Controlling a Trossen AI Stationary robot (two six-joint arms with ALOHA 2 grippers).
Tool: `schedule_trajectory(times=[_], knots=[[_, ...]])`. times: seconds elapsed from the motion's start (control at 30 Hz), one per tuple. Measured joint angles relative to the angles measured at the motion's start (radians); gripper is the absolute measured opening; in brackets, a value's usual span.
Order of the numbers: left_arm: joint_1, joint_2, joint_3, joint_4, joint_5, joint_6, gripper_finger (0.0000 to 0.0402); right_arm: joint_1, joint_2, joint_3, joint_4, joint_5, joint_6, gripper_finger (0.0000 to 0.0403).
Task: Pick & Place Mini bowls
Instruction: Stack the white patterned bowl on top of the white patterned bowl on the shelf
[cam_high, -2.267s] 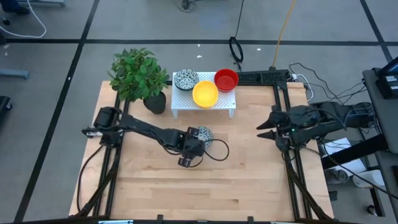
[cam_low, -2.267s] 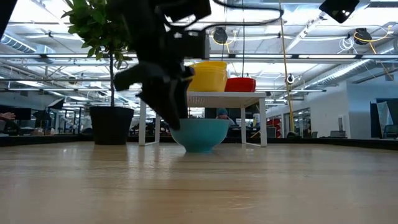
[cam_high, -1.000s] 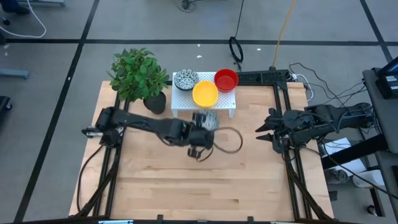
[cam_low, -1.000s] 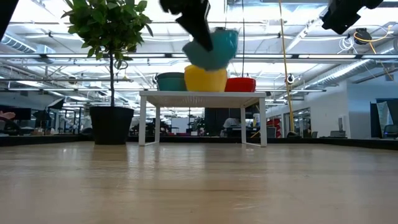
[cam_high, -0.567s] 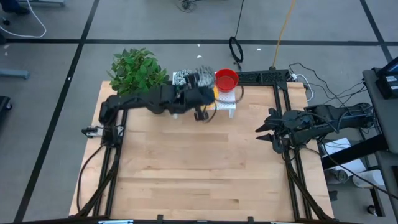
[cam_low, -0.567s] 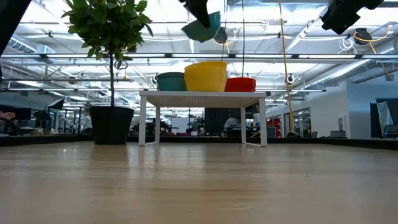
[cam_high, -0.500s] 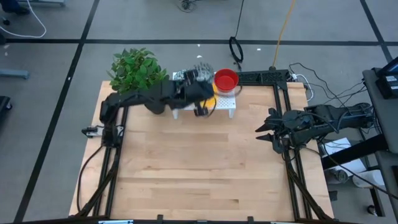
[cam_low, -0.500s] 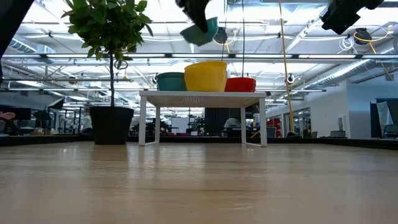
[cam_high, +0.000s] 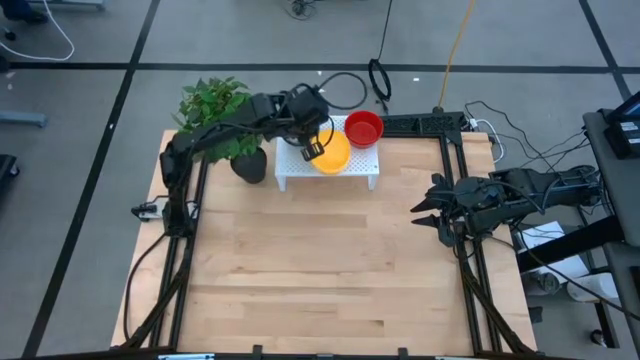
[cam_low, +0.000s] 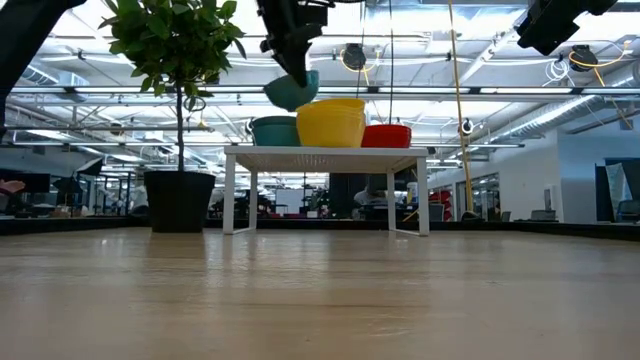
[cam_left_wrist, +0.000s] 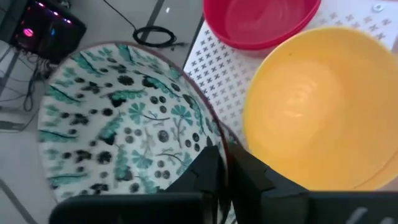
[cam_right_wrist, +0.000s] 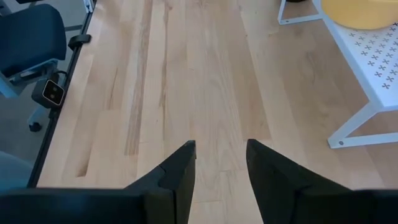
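My left gripper hangs over the left end of the white rack at the table's far side, shut on a white mini bowl with blue-green speckles; its outside shows teal in the low view. Another teal-sided bowl stands on the rack straight below it. A yellow bowl and a red bowl stand on the rack beside it. My right gripper waits open at the table's right edge, nothing between its fingers. My left gripper holds the speckled bowl by its rim, on the side nearest the yellow bowl, one finger inside and the other outside. The fingers come from above. The bowl hangs below them, a little tilted, lifted clear above the bowl on the rack.
A potted plant in a black pot stands just left of the rack, close to my left arm. Bare wooden tabletop lies between the rack and the near edge. Cables lie on the floor beyond the table.
My left gripper has picked the speckled bowl up from the table's middle and carried it toward the far edge, up over the yellow bowl, then left and down a little, so that it now hangs over the rack's left end. The bowl has stayed clear of everything since leaving the table.
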Motion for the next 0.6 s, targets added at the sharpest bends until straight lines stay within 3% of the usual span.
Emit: schedule_trajectory(times=[0.13,0.33,0.6], knots=[[0.018,0.0,0.0,-0.016,0.001,0.011,0.0031,0.0,0.0,0.0,0.007,0.0,0.0,0.013],[0.044,0.01,0.001,-0.051,0.048,-0.017,0.001,0.0,0.0,0.0,0.01,0.0,0.0,0.013],[0.058,0.022,-0.056,-0.099,0.035,0.008,0.0026,0.0,0.0,0.0,0.008,0.0,0.0,0.013]])
